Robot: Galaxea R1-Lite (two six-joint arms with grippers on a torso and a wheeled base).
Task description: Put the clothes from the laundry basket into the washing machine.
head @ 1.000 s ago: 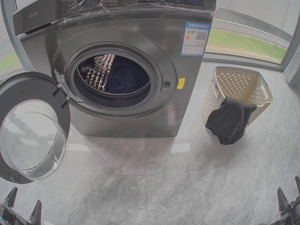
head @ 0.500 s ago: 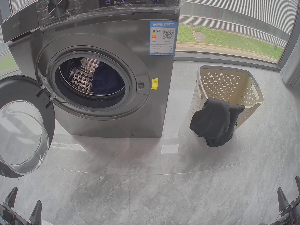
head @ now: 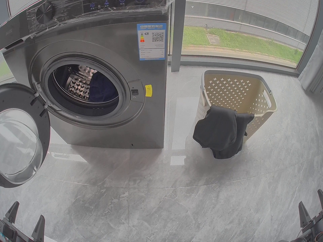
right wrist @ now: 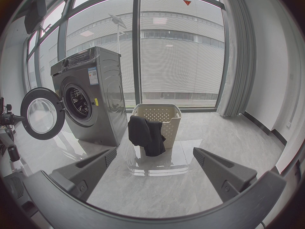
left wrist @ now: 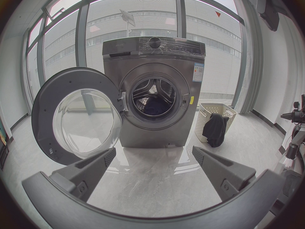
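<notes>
One cloth [head: 102,88] sits in the washer [head: 148,118], a dark garment [head: 218,131] hangs on the basket [head: 235,74]; left tool [left wrist: 152,149] and right tool [right wrist: 154,150] gape empty.

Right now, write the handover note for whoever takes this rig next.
Left tool: open, empty. Right tool: open, empty. Both are high over the floor, short of the job's things.
Washing machine: door open, a dark blue cloth already inside.
Dark garment hangs over the front rim of the laundry basket.
Left to do: grasp that garment and load it.
</notes>
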